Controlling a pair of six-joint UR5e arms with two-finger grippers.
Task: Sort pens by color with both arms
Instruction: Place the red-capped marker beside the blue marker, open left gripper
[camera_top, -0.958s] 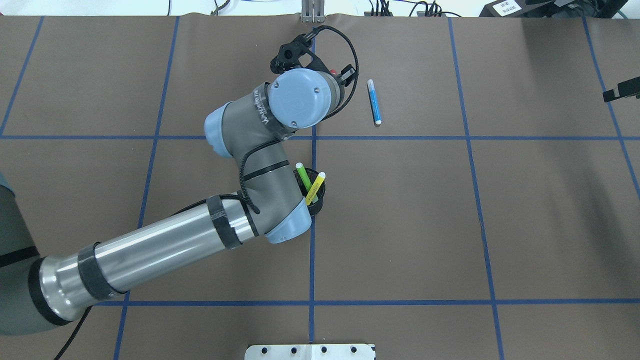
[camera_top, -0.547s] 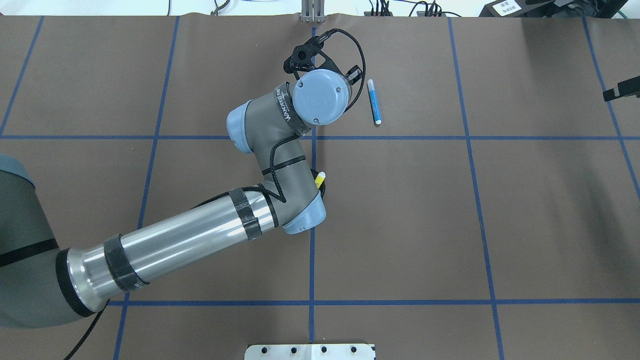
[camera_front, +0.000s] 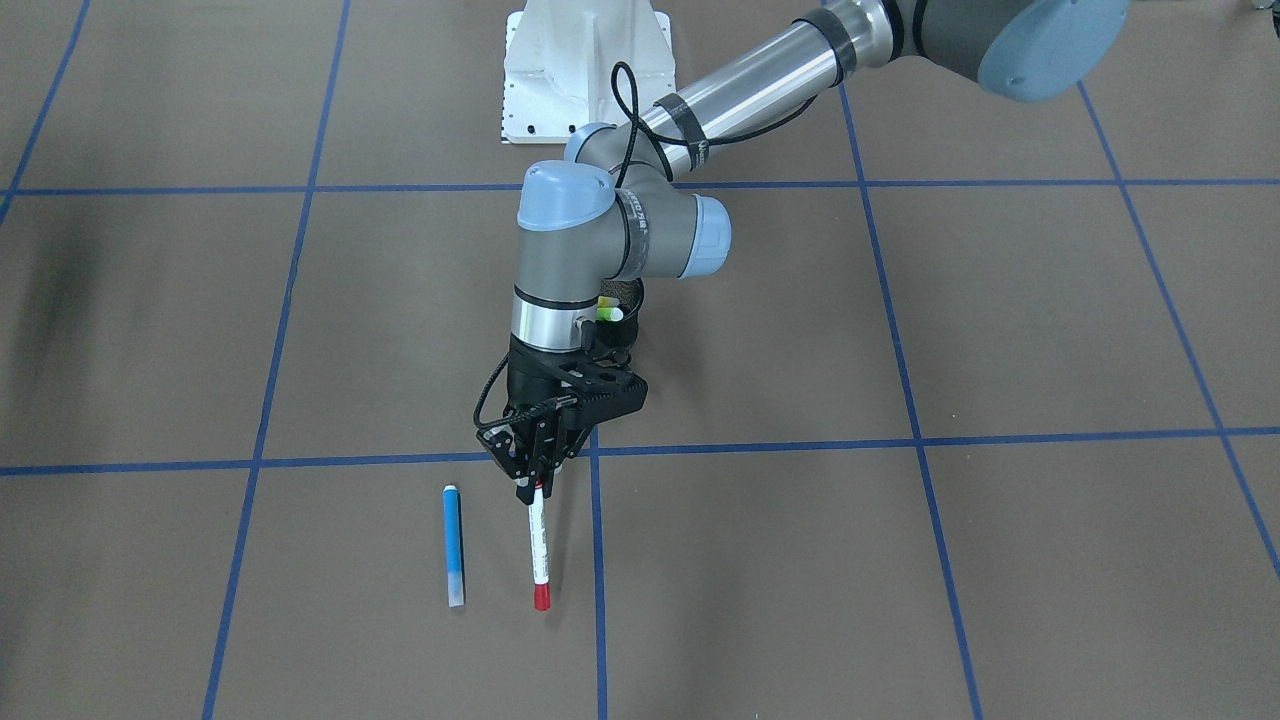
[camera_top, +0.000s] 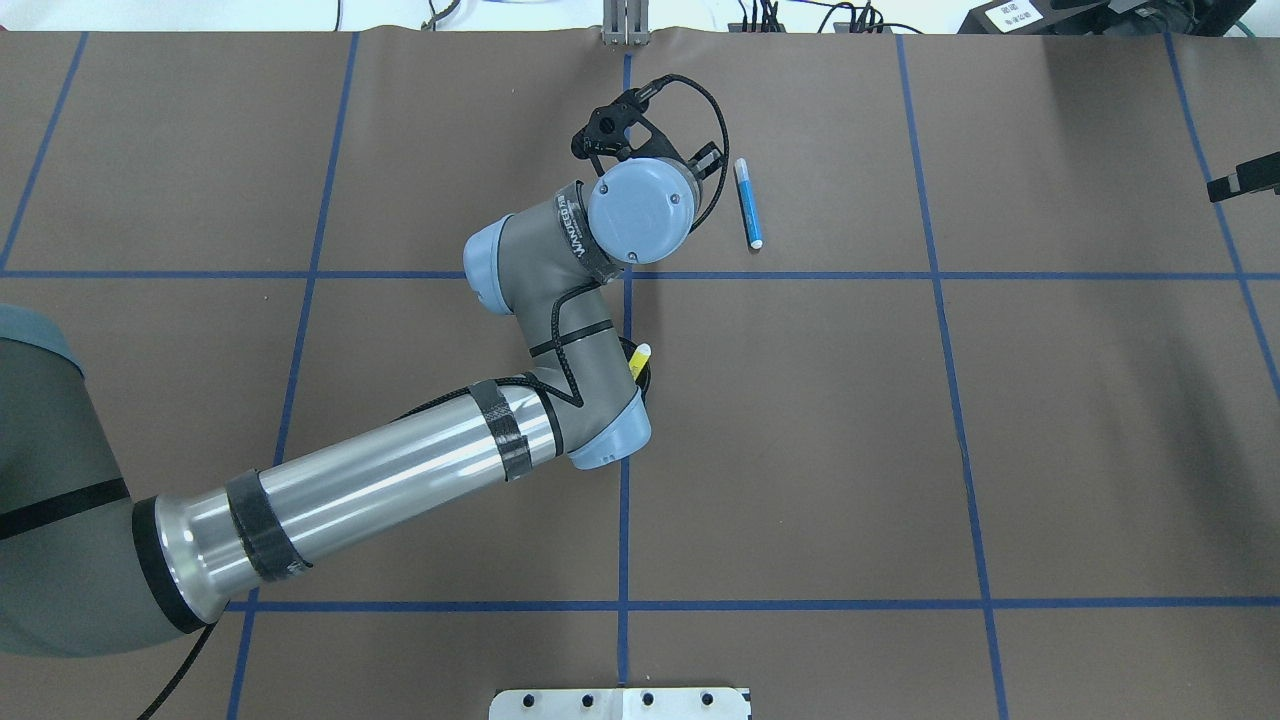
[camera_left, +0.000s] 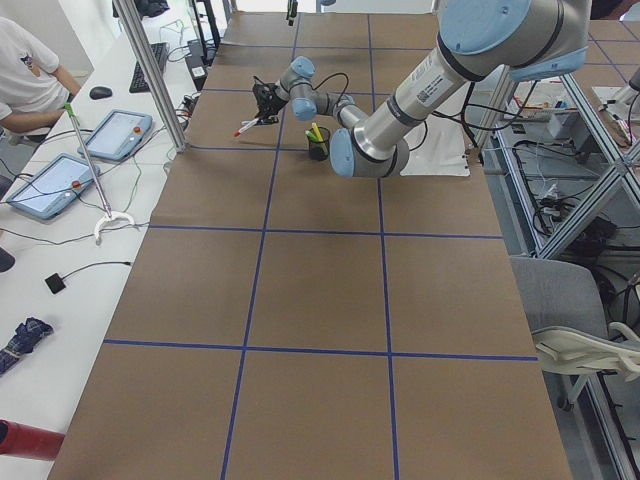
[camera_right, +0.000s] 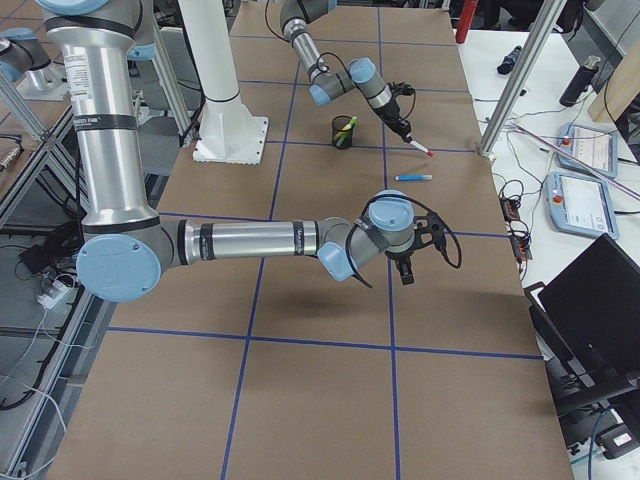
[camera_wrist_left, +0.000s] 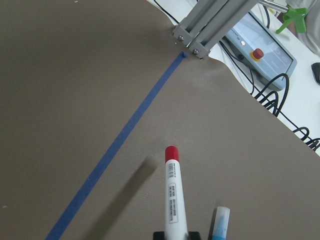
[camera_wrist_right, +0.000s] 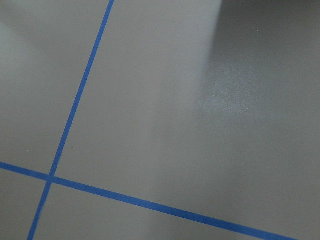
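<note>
My left gripper (camera_front: 534, 478) is shut on the pale end of the white pen (camera_front: 539, 545), whose red cap (camera_front: 541, 598) points out and down, a little above the table. The pen also shows in the left wrist view (camera_wrist_left: 173, 200). The blue pen (camera_front: 454, 545) lies flat beside it, and shows in the overhead view (camera_top: 749, 203). The yellow pen (camera_top: 638, 358) stands in the black mesh cup (camera_front: 628, 297), mostly under my left arm. A green pen tip (camera_front: 608, 313) peeks out there. My right gripper (camera_right: 405, 268) hangs over bare table at the far right; it is open.
Blue tape lines (camera_top: 626, 500) cross the brown table cover. A metal post (camera_wrist_left: 200, 30) stands at the far table edge, with tablets (camera_left: 120, 135) and cables beyond it. The white pedestal base (camera_front: 585, 70) sits at the robot's side.
My left arm has shifted slightly right, carrying the white pen, and its wrist has dropped lower. The arm now covers the green pen in the cup.
</note>
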